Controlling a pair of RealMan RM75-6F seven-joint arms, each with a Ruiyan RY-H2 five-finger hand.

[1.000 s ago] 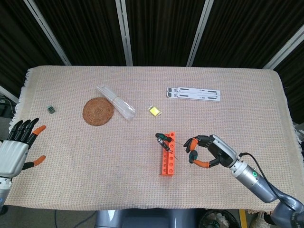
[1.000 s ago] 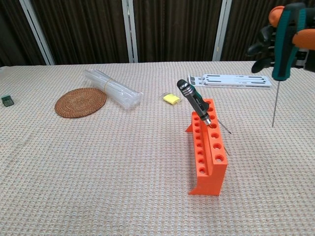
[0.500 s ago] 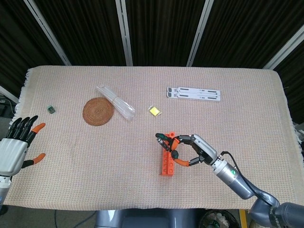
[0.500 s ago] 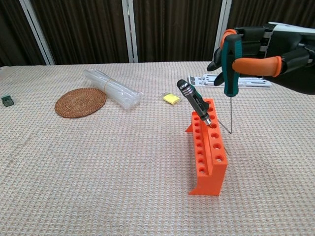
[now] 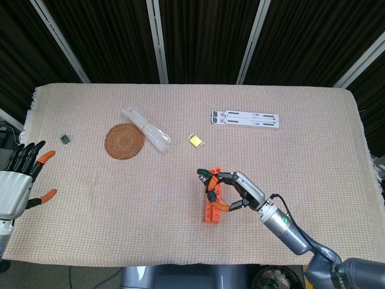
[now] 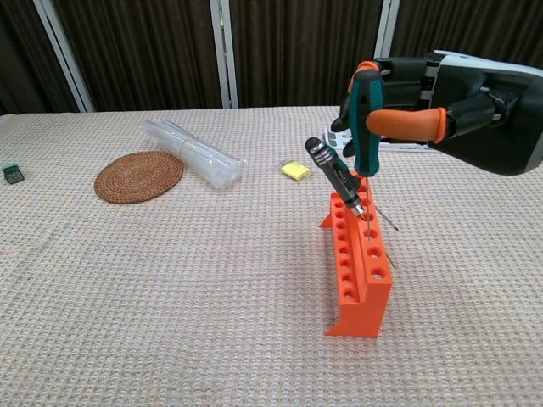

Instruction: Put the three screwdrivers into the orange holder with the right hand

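While the right hand [image 6: 407,110] pinches a green-handled screwdriver [image 6: 366,127] between thumb and fingers, the tool hangs shaft-down over the far end of the orange holder [image 6: 361,259]. In the chest view its thin shaft drops from the handle toward the top row of holes, just beside a black-handled screwdriver [image 6: 333,174] that already leans tilted in one of the far holes. Whether the tip has entered a hole cannot be told from either view. From the head view the right hand [image 5: 231,191] sits directly at the holder [image 5: 210,205], fingers curled around the tool.

A thin metal shaft also pokes out on the right side of the holder near the far end; it may belong to another driver already seated, but that is too small to say for sure.

By my reading, the step in hand is the insertion of this screwdriver. What comes next calls for keeping the shaft upright, lining the tip up with a free hole clear of the leaning black handle, lowering it straight, then loosening the fingers without nudging the holder or the neighbour.

The left hand [image 5: 18,186] hovers at the left edge of the worktop [image 5: 301,156], fingers spread, holding nothing. Further off lie a round woven coaster [image 6: 138,175], a clear plastic bundle [image 6: 193,153] and a small yellow block [image 6: 295,170].
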